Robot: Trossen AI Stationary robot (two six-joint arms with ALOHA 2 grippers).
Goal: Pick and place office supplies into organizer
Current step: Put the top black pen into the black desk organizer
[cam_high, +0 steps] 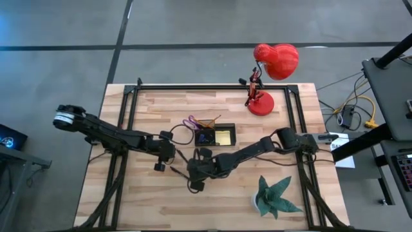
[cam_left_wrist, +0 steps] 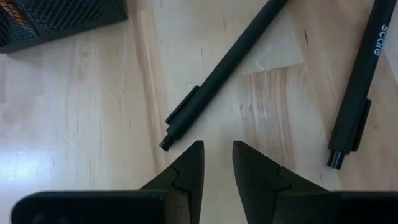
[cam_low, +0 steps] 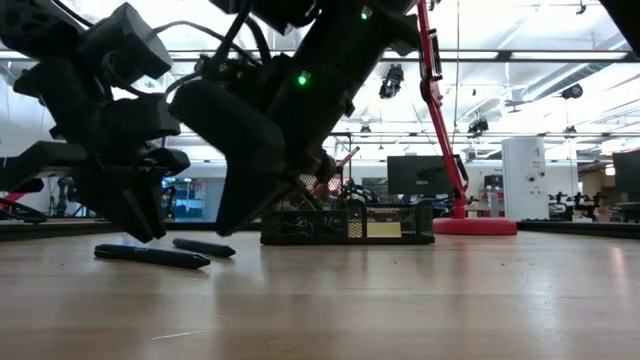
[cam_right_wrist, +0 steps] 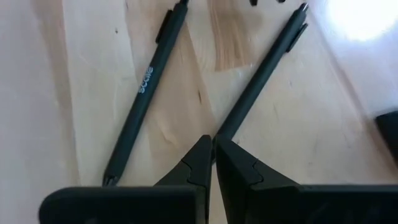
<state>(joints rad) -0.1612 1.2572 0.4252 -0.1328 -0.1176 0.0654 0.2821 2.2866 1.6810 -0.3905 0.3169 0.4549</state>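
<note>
Hovering low over the table (cam_high: 148,200), both end effectors sit near frame center in the high view, just below the organizer (cam_high: 215,135). Left end effector (cam_left_wrist: 217,163) has its fingers a narrow gap apart, holding nothing; in its wrist view a plain black pen (cam_left_wrist: 221,71) lies diagonally just past the fingertips, clip end nearest them, apart from them. Second black pen, with white lettering (cam_left_wrist: 360,81), lies at that frame's right edge, well clear of the fingers. Corner of the mesh organizer shows at that view's upper left.

Right end effector (cam_right_wrist: 213,155) is closed, tips together right at the end of the plain pen (cam_right_wrist: 261,78); can't tell if the tip is actually pinched or just touched. Lettered pen (cam_right_wrist: 146,87) lies beside it at frame left, not touched.

Low view: two pens (cam_low: 150,257) flat on the wood at lower left, under the dark arms; organizer (cam_low: 345,222) behind at center, a yellow pad (cam_low: 383,228) visible in it.

High view: pad (cam_high: 223,136) sits in the organizer's right compartment, purple scissors (cam_high: 193,122) and an orange pencil (cam_high: 209,122) poke out at its upper left edge. Red lamp (cam_high: 270,71) at upper right, green plant (cam_high: 273,196) at lower right.
</note>
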